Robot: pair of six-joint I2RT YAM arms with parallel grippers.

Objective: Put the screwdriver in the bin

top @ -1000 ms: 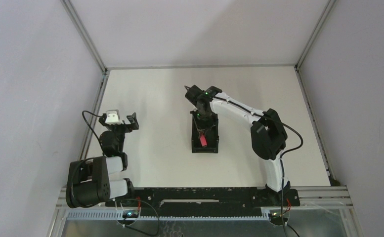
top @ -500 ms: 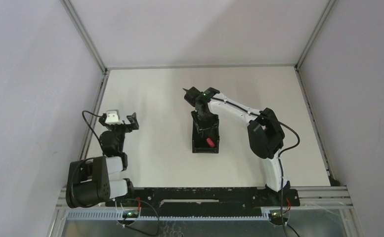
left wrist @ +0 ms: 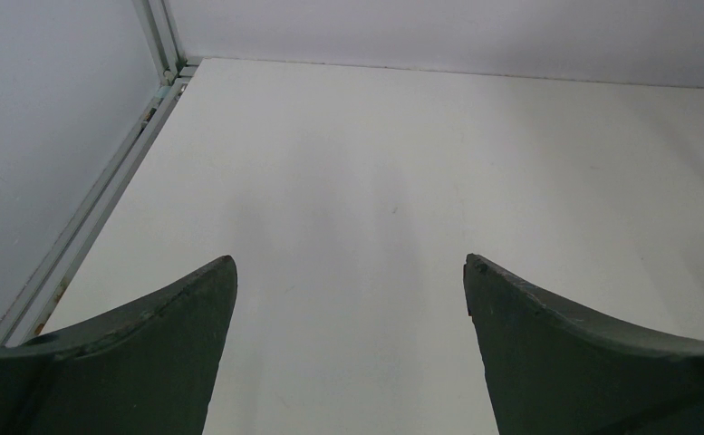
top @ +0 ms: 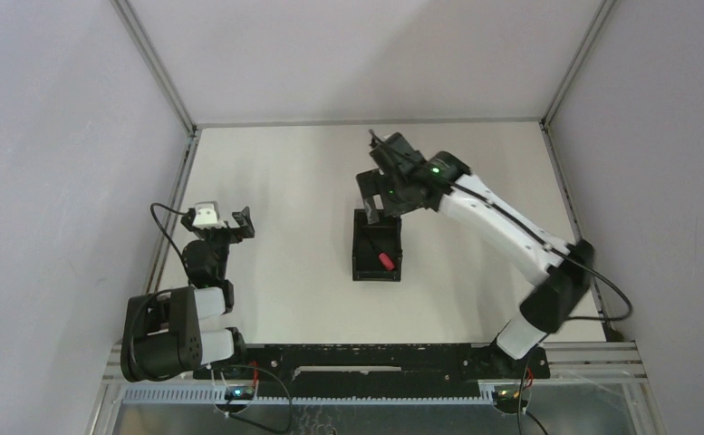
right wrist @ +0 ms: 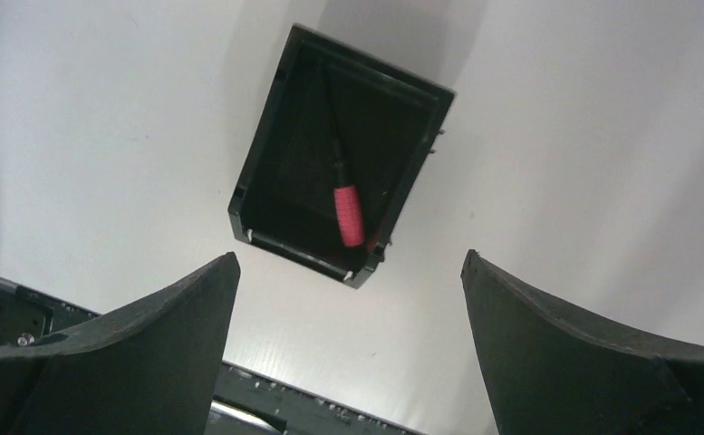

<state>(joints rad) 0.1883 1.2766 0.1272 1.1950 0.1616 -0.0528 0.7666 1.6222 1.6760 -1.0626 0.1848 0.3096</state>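
The white surface (top: 275, 172) carries everything. My right hand (top: 382, 186) hangs over the far end of the bin (right wrist: 255, 163), spread wide and holding nothing. My left hand (top: 224, 220) sits near the left edge, also spread and empty. The bin stands about mid-surface. The screwdriver (right wrist: 348, 213) lies on the bin's floor, clear of my hand, red handle toward the near edge and shaft pointing away. I judge the job done: the tool is in. Only drawing my right arm home seems left.
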